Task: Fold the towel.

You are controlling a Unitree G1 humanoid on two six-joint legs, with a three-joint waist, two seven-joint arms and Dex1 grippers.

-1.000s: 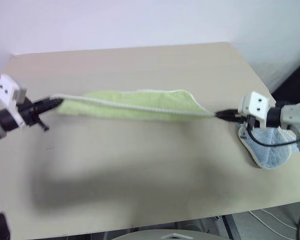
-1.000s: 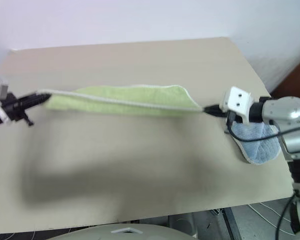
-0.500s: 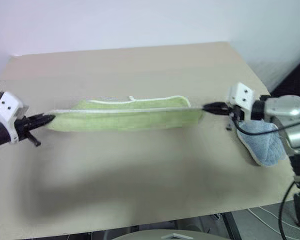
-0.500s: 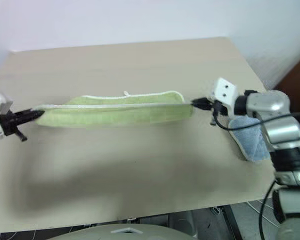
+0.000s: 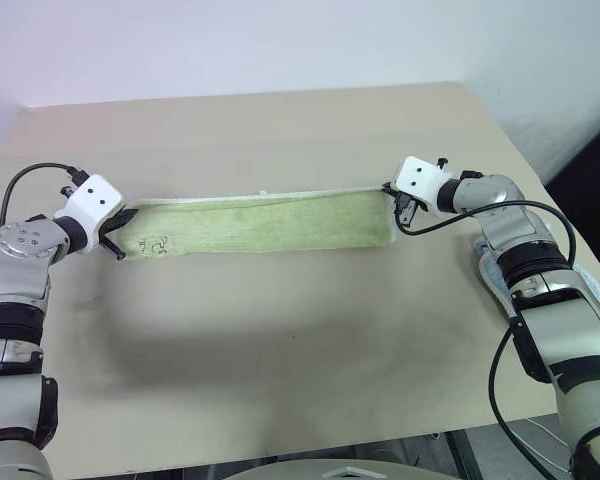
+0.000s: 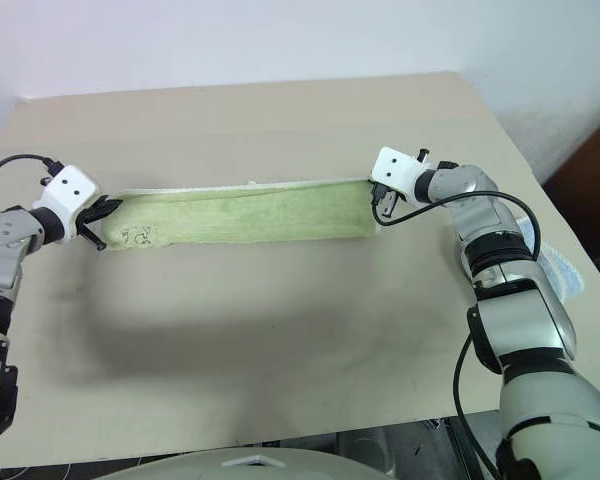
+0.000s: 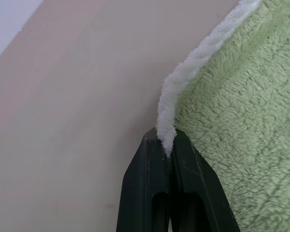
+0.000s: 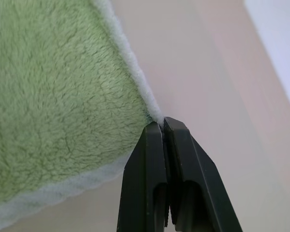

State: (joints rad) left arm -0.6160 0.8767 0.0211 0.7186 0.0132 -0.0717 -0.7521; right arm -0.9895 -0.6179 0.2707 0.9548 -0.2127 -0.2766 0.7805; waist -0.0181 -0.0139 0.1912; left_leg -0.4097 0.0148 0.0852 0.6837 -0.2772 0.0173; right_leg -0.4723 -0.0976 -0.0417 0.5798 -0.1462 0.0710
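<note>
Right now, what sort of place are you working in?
Probably a lab or test room: a bare beige table against a plain white wall, with loose cables on the floor and only the towel and a blue cloth on the tabletop.

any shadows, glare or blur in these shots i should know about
Left eye view: a wide soft shadow lies on the table in front of the towel; no glare, edges fairly sharp. Left wrist view: the left gripper and white edging are crisp, the far tabletop soft. Right wrist view: the right gripper and terry pile are sharp, the background hazy.
</note>
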